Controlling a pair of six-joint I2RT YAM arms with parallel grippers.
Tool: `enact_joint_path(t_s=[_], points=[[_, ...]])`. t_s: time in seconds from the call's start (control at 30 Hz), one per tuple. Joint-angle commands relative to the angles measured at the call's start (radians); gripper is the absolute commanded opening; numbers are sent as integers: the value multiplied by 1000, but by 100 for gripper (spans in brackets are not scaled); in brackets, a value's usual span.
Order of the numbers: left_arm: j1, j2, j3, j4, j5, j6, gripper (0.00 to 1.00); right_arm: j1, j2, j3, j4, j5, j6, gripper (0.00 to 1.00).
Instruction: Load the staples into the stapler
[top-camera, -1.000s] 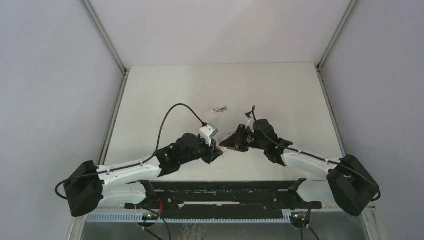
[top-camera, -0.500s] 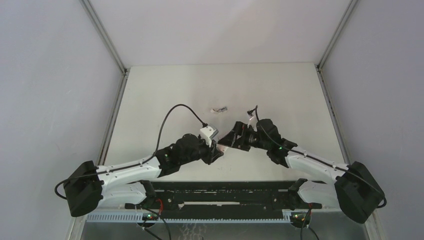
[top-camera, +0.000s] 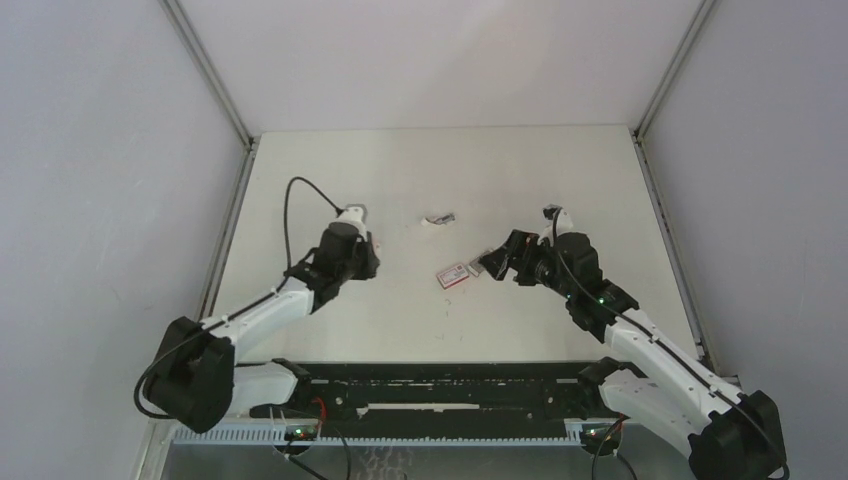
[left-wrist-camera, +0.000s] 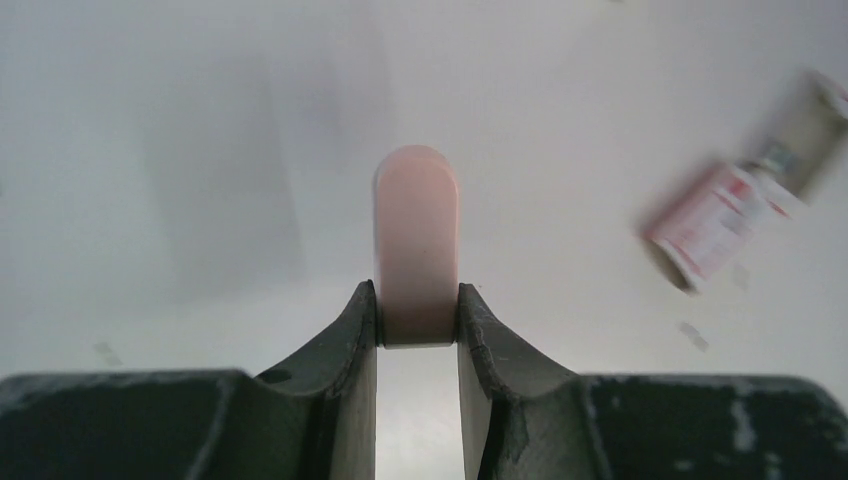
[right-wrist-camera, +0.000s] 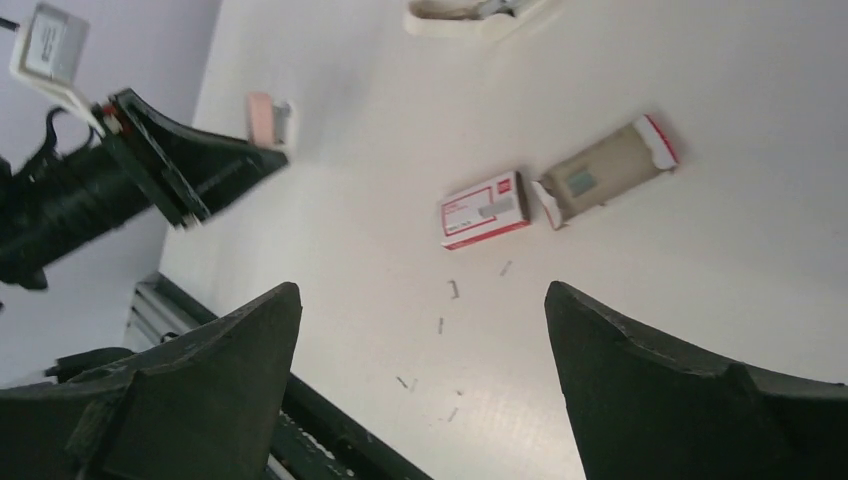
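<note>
Now my right hand (right-wrist-camera: 420, 292) is spread wide, the box (right-wrist-camera: 484, 208) and tray (right-wrist-camera: 625, 155) of staples (right-wrist-camera: 580, 182) lying just ahead of it. My left hand (left-wrist-camera: 417, 297) clamps a pink rounded piece (left-wrist-camera: 416, 220).

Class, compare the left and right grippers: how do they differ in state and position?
The left gripper is shut on a pink object; the right gripper is open and empty. The left sits farther from the red-and-white box; the right hovers near it. Both have dark fingers.
</note>
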Motion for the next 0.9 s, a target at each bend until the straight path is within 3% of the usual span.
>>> enact_joint_path(t_s=[0.0, 0.1, 0.27, 0.3, 0.47, 0.63, 0.77, 0.87], points=[[209, 82, 59, -27, 7, -15, 0, -12, -20, 38, -70, 52, -87, 90], [292, 154, 105, -49, 0, 7, 0, -11, -18, 37, -76, 52, -95, 90], [326, 252, 165, -97, -28, 38, 0, -13, -15, 31, -67, 51, -96, 90], [328, 265, 170, -100, -28, 43, 3, -13, -13, 31, -68, 51, -98, 90], [332, 276, 174, -107, -25, 45, 39, -20, -9, 31, -71, 54, -110, 90], [330, 219, 181, -136, -49, 50, 68, -35, -20, 31, -77, 52, -122, 90], [323, 143, 172, -111, -43, 72, 75, -59, -41, 31, -83, 45, -140, 90], [296, 97, 157, -18, 86, 129, 75, -84, -57, 30, -85, 23, -167, 89]])
